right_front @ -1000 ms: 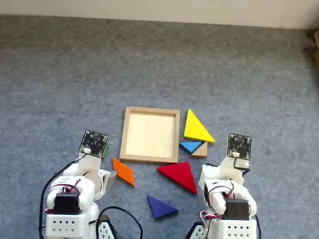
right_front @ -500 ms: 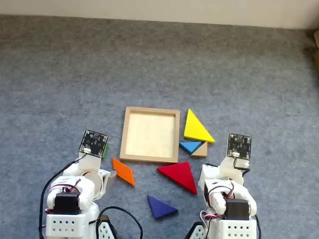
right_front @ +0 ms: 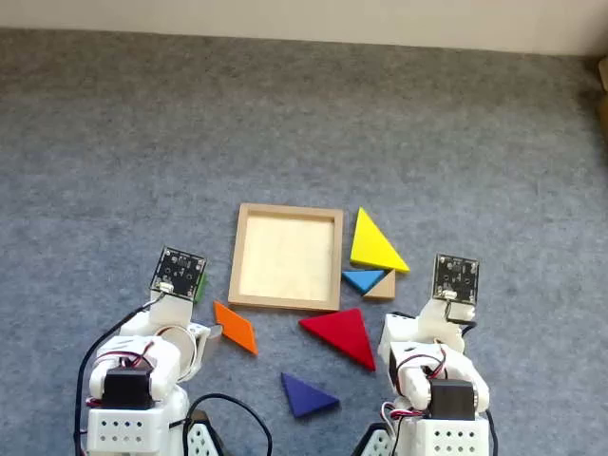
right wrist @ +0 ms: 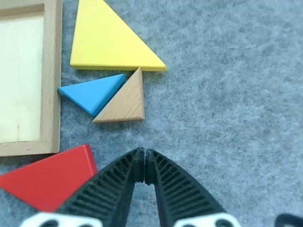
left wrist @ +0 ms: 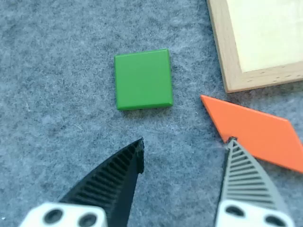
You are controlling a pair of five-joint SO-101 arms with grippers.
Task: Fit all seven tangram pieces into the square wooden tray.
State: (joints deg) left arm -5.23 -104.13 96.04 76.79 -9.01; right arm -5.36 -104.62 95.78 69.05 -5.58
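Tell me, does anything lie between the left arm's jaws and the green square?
Nothing visible does: only bare grey carpet separates the open jaws from the green square. The orange piece lies off to one side.

Work surface: grey felt-like mat (right_front: 427, 123) with a short fuzzy nap, mottled in tone. Past its far edge a pale cream strip (right_front: 304, 19) runs the full width of the high view. At the right border sits a small brown object (right_front: 604, 81), cut off; identity cannot be told.
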